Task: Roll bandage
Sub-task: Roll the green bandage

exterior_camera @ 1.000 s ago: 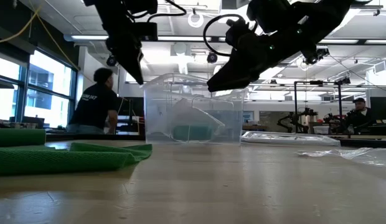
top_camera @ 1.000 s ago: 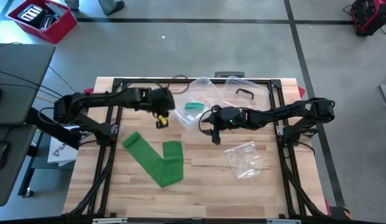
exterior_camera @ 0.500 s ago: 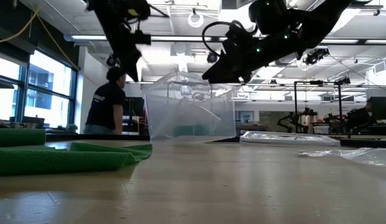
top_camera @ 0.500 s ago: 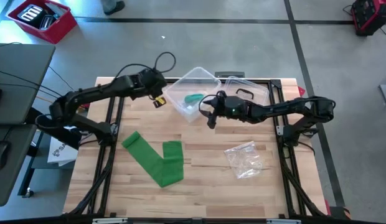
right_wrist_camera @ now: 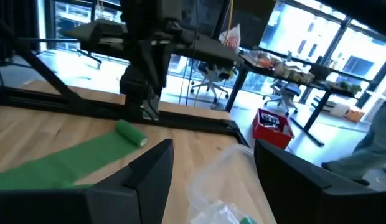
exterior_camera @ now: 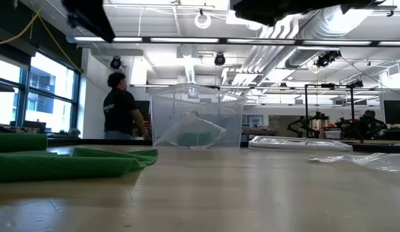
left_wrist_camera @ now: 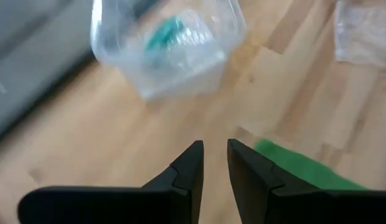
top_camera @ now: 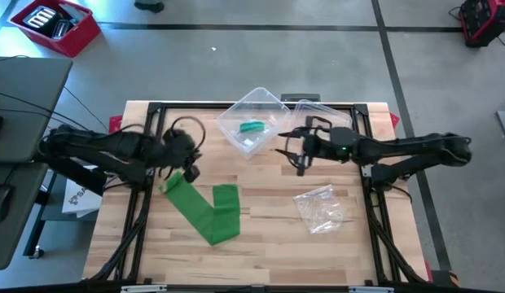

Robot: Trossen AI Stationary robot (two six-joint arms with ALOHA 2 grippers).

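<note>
We see green bandage (top_camera: 205, 207) on near-left part of wooden table (top_camera: 269, 244), folded in V shape, one end rolled at upper left. Crumpled clear plastic bag (top_camera: 320, 207) lies near right. Left tool (top_camera: 187, 168) hangs high above table, fingers (left_wrist_camera: 187, 171) nearly pressed together, narrow gap, nothing held. Right tool (top_camera: 299, 159) mid-table, fingers (right_wrist_camera: 143, 168) spread, empty. Farther back, clear plastic box (top_camera: 252, 129) holds something green; lid (top_camera: 322, 122) beside it. In low view, person (exterior_camera: 120, 109) stands beyond table.

A bright green bandage (top_camera: 205, 205) lies on the pale wood table (top_camera: 269, 236). The clear container (top_camera: 254, 122) holds something teal. A red bin (top_camera: 55, 24) sits upper left.
</note>
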